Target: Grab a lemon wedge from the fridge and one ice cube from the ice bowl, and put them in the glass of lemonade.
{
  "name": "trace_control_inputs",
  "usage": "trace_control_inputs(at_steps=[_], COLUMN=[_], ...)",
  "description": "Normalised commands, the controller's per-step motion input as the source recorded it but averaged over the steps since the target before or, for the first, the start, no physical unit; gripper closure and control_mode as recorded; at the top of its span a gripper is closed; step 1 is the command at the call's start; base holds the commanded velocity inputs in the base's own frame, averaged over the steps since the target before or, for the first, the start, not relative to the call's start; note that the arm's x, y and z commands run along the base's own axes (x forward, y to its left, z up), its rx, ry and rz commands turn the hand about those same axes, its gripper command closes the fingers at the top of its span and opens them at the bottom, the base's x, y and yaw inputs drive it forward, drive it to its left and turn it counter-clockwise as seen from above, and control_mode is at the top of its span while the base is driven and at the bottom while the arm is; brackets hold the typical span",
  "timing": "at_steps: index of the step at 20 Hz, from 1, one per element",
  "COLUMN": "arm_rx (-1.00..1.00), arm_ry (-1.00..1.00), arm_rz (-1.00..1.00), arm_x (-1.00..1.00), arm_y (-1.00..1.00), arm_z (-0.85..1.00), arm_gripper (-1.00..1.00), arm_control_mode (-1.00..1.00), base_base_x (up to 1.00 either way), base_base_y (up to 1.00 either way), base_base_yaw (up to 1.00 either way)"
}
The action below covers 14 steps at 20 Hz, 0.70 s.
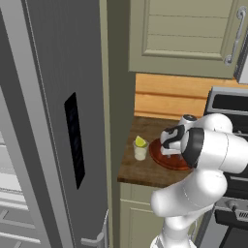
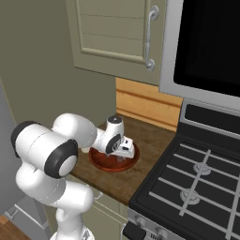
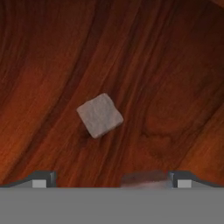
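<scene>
The reddish-brown ice bowl [image 1: 164,161] [image 2: 101,161] rests on the wooden counter. My gripper [image 1: 169,152] [image 2: 122,156] hangs just above it, pointing down into it. In the hand view its fingertips [image 3: 41,179] stand wide apart, open and holding nothing. One pale grey ice cube [image 3: 99,115] lies on the bowl's floor [image 3: 166,78] ahead of the gripper [image 3: 111,181]. A blurred second cube [image 3: 144,178] shows close to the right fingertip. Left of the bowl stands the glass of lemonade [image 1: 140,152] with the lemon wedge [image 1: 140,141] in its mouth. The grey fridge [image 1: 48,121] fills the left.
The counter [image 1: 140,175] is narrow, between the fridge side and a black stove [image 2: 197,187]. Beige upper cabinets [image 2: 112,33] and a dark microwave [image 2: 211,42] hang above. White fridge shelves [image 1: 9,193] show at the lower left.
</scene>
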Motion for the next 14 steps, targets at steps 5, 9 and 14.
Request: trace_control_inputs(at_steps=[5,9,14], arm_rx=[0.0,0.0,0.0], arm_ry=[0.0,0.0,0.0], arm_rz=[0.0,0.0,0.0], arm_x=[-0.01,0.0,0.0], arm_y=[0.0,0.0,0.0], arm_z=[-0.03,-0.02,0.0], arm_gripper=[-1.0,-1.0,-1.0], arm_control_mode=[-1.0,-1.0,-1.0], base_base_x=[0.0,0.0,0.0], base_base_y=[0.0,0.0,0.0], base_base_yaw=[0.0,0.0,0.0])
